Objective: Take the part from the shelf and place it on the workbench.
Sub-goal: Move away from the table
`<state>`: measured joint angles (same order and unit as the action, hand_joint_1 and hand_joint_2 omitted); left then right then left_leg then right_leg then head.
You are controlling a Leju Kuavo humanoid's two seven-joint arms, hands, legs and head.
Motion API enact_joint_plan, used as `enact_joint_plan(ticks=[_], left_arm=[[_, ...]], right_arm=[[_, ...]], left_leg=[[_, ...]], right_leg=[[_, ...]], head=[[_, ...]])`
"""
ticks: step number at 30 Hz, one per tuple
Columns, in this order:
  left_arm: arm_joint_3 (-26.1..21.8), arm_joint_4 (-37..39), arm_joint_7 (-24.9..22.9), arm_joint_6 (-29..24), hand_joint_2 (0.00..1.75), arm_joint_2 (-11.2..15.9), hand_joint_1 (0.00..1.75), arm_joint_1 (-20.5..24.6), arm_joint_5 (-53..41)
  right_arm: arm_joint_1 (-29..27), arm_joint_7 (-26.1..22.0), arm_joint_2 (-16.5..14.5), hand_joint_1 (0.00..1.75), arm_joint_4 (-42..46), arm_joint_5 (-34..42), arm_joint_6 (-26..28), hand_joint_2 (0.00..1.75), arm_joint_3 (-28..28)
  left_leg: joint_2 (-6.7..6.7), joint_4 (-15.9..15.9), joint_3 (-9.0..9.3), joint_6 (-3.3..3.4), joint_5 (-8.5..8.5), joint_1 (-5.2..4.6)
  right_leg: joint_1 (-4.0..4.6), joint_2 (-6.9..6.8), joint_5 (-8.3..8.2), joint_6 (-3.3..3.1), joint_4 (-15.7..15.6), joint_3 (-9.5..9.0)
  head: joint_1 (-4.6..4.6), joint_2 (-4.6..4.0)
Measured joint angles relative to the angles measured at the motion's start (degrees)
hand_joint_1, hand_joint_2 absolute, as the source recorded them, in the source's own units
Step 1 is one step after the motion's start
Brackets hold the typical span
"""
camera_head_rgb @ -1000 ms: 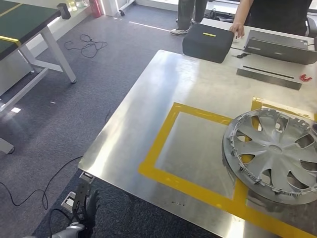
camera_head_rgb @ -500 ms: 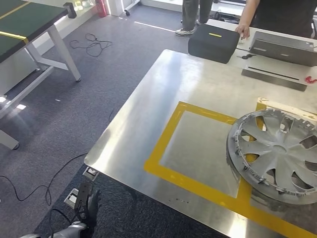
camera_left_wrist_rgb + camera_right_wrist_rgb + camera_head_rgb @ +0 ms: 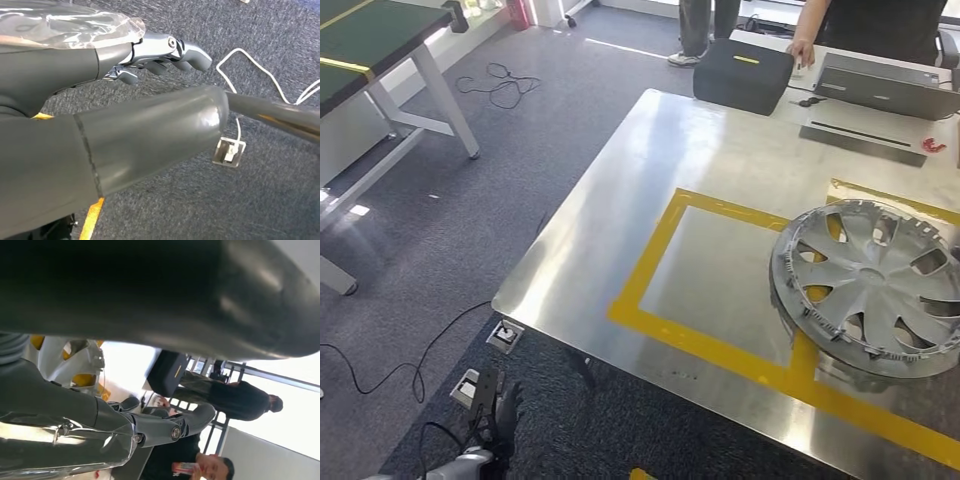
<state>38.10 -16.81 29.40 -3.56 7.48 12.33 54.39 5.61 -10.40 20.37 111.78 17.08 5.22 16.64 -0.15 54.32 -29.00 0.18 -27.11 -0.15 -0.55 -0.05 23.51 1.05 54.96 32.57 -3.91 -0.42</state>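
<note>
Tabletop (image 3: 622, 200) of bare brushed metal carries a rectangle of yellow tape (image 3: 652, 255). Hubcap (image 3: 871, 290), silver and spoked, lies flat on the tabletop at its right side, overlapping the rectangle's right edge. Black case (image 3: 741, 75) sits at the far edge, with a person's hand (image 3: 800, 52) just beside it. Left hand (image 3: 501, 415) hangs low over the grey carpet near a floor socket (image 3: 504, 335), fingers (image 3: 181, 52) extended and holding nothing. Right hand (image 3: 143, 427) shows its fingers stretched out; it holds nothing.
</note>
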Motion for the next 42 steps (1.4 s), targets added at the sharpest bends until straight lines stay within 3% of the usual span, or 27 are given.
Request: enact_joint_plan(ticks=[3,5,7,8,9,10,13,15,18,20,22,23,24,25,26,28,30,31,33,34,36,38,39,40,42], left_arm=[[0.0,0.0,0.0,0.0,0.0,0.0,0.0,-0.1,-0.1],[0.0,0.0,-0.1,0.0,0.0,-0.1,0.0,0.0,-0.2],[0.0,0.0,-0.1,0.0,0.0,-0.1,0.0,0.0,-0.2],[0.0,0.0,-0.1,0.0,0.0,-0.1,0.0,-0.1,-0.3],[0.0,0.0,-0.2,0.0,0.0,-0.1,0.0,-0.1,-0.3],[0.0,0.0,-0.2,0.0,0.0,-0.1,0.0,-0.2,-0.3],[0.0,0.0,-0.2,0.0,0.0,-0.2,0.0,-0.2,-0.4],[0.0,0.0,-0.2,0.0,0.0,-0.3,0.0,-0.2,-0.5],[0.0,0.0,-0.2,0.0,0.0,-0.2,0.0,-0.3,-0.5],[0.0,0.0,-0.2,0.0,0.0,-0.1,0.0,-0.3,-0.6],[0.0,0.0,-0.2,0.0,0.0,-0.1,0.0,-0.3,-0.6],[0.0,0.0,-0.3,0.0,0.0,-0.1,0.0,-0.3,-0.6],[0.0,0.0,-0.3,0.0,0.0,-0.2,0.0,-0.4,-0.6],[0.0,0.0,-0.3,0.0,0.0,-0.2,0.0,-0.4,-0.6],[0.0,0.0,-0.3,-0.1,0.0,-0.2,0.0,-0.4,-0.6],[0.0,0.0,-0.3,-0.1,0.0,-0.2,0.0,-0.3,-0.6],[0.0,0.0,-0.3,-0.1,0.0,-0.2,0.0,-0.3,-0.6],[0.0,0.0,-0.3,-0.1,0.0,-0.2,0.0,-0.3,-0.6],[0.0,0.0,-0.3,-0.1,0.0,-0.3,0.0,-0.4,-0.5],[0.0,0.0,-0.2,-0.1,0.0,-0.3,0.0,-0.4,-0.5],[0.0,0.0,-0.2,-0.1,0.0,-0.3,0.0,-0.4,-0.5],[0.0,0.0,-0.2,-0.1,0.0,-0.3,0.0,-0.5,-0.5],[0.0,0.0,-0.2,-0.1,0.0,-0.3,0.0,-0.6,-0.5],[0.0,0.0,-0.2,-0.1,0.0,-0.3,0.0,-0.6,-0.5],[0.0,0.0,-0.1,-0.1,0.0,-0.3,0.0,-0.7,-0.4]], right_arm=[[0.0,0.0,0.0,0.0,0.0,0.1,0.0,0.0,0.0],[0.0,0.0,0.0,0.0,0.0,0.1,0.0,0.0,-0.1],[0.0,0.0,0.0,0.0,0.0,0.1,0.0,0.0,-0.2],[-0.1,0.0,0.0,0.0,0.0,0.1,0.0,0.0,-0.2],[-0.1,0.0,0.0,0.0,-0.1,0.1,0.0,0.0,-0.2],[-0.2,0.1,0.0,0.0,-0.1,0.1,0.0,0.0,-0.2],[-0.2,0.1,0.0,0.0,-0.1,0.2,0.1,0.0,-0.4],[-0.2,0.1,0.0,0.0,-0.1,0.2,0.1,0.0,-0.5],[-0.3,0.1,0.0,0.0,-0.1,0.2,0.1,0.0,-0.5],[-0.3,0.1,0.0,0.0,-0.1,0.2,0.1,0.0,-0.5],[-0.3,0.1,0.0,0.0,-0.1,0.3,0.1,0.0,-0.5],[-0.5,0.0,0.0,0.0,-0.1,0.5,0.0,0.0,-0.5],[-0.6,0.0,0.0,0.0,-0.1,0.8,-0.2,0.0,-0.5],[-0.7,0.0,0.0,0.0,-0.1,1.2,-0.4,0.0,-0.5],[-0.8,-0.1,0.0,0.0,-0.1,1.6,-0.7,0.0,-0.5],[-0.8,0.0,0.0,0.0,-0.1,2.3,-0.9,0.0,-0.5],[-0.8,0.1,0.0,0.0,0.0,2.6,-0.9,0.0,-0.5],[-0.8,0.1,0.0,0.0,0.0,2.7,-0.8,0.0,-0.5],[-0.8,0.2,0.0,0.0,0.0,2.8,-0.8,0.0,-0.5],[-0.8,0.2,0.0,0.0,0.0,2.9,-0.7,0.0,-0.5],[-0.8,0.2,0.1,0.0,0.0,3.2,-0.4,0.0,-0.6],[-0.8,0.2,0.3,0.0,0.0,3.4,-0.1,0.0,-0.5],[-0.8,0.2,0.3,0.0,0.0,3.4,0.0,0.0,-0.5],[-0.8,0.3,0.4,0.0,0.0,3.5,0.1,0.0,-0.5],[-0.7,0.3,0.4,0.0,0.0,3.6,0.4,0.0,-0.4]], left_leg=[[0.15,-0.4,-0.51,1.26,1.08,-0.02],[0.38,-0.7,-1.12,2.05,1.89,0.1],[0.47,-0.6,-2.08,2.38,2.58,-0.04],[0.49,-0.6,-2.62,2.4,2.96,-0.12],[0.49,-0.6,-3.15,2.37,3.34,-0.18],[0.48,-0.5,-3.62,2.27,3.69,-0.22],[0.45,-0.3,-4.53,1.74,4.53,-0.32],[0.48,-0.2,-4.87,1.11,5.21,-0.4],[0.47,-0.1,-5.37,0.09,5.71,-0.4],[0.36,3.5,-7.04,-0.56,2.24,-0.26],[0.32,11.4,-9.95,-1.13,-3.36,0.07],[0.32,15.1,-11.02,-1.35,-4.96,0.22],[0.32,17.3,-11.29,-1.5,-5.24,0.34],[0.32,17.4,-10.51,-1.57,-4.31,0.46],[0.32,15.2,-8.54,-1.54,-2.67,0.55],[0.3,6.4,-2.39,-1.23,-0.34,0.57],[0.27,-0.2,1.68,-0.69,-0.12,0.36],[0.25,-1.3,2.18,-0.37,-0.21,0.17],[0.36,-1.7,1.61,0.61,0.46,0.16],[0.47,-1.8,1.22,1.23,0.93,0.23],[0.68,-1.9,0.16,2.17,1.95,0.31],[0.7,-1.9,-1.13,2.46,2.9,0.16],[0.69,-1.8,-1.78,2.45,3.38,0.09],[0.68,-1.8,-2.44,2.37,3.85,0.04],[0.63,-1.5,-3.61,2.07,4.63,0.0]], right_leg=[[-0.21,0.02,0.24,1.02,0.5,0.47],[-0.37,0.04,4.05,1.47,4.6,2.07],[-0.4,0.04,9.34,1.83,12.5,4.44],[-0.41,0.04,10.85,1.95,15.6,5.02],[-0.4,0.03,11.12,1.99,16.8,4.68],[-0.4,0.03,10.19,1.94,15.6,3.17],[-0.22,0.04,6.21,1.28,3.2,-5.25],[0.1,0.06,5.73,0.79,-1.6,-8.01],[0.09,-0.05,4.76,-0.16,-2.2,-7.46],[-0.19,-0.27,3.64,-1.0,-2.5,-6.4],[-0.14,-0.35,2.52,-1.44,-2.5,-4.96],[-0.1,-0.35,1.94,-1.48,-2.4,-4.17],[-0.08,-0.34,1.41,-1.46,-2.4,-3.41],[-0.06,-0.33,0.93,-1.39,-2.3,-2.7],[-0.06,-0.32,0.52,-1.27,-2.1,-2.08],[0.01,-0.28,-0.1,-0.88,-1.7,-1.14],[0.11,-0.28,-0.69,-0.27,-1.4,-0.63],[0.11,-0.29,-1.03,0.07,-1.4,-0.45],[-0.06,-0.25,-1.17,0.78,-1.2,-0.04],[-0.14,-0.21,-0.06,1.07,-0.2,0.49],[-0.26,-0.13,4.96,1.53,5.3,2.51],[-0.27,-0.13,9.81,1.91,13.3,4.7],[-0.27,-0.13,10.49,2.03,15.8,4.95],[-0.27,-0.13,9.89,2.06,16.3,4.2],[-0.27,-0.13,6.61,1.89,10.7,-0.4]], head=[[0.26,0.0],[0.61,0.0],[0.99,0.0],[1.05,0.0],[1.07,0.0],[1.07,0.0],[1.06,0.0],[1.04,0.0],[1.02,0.0],[0.86,0.0],[0.58,0.0],[0.48,0.0],[0.41,0.0],[0.35,0.0],[0.29,0.0],[0.08,0.0],[0.03,0.0],[0.05,0.0],[0.24,0.0],[0.39,0.0],[0.79,0.0],[1.08,0.0],[1.09,0.0],[1.11,0.0],[1.12,0.0]])
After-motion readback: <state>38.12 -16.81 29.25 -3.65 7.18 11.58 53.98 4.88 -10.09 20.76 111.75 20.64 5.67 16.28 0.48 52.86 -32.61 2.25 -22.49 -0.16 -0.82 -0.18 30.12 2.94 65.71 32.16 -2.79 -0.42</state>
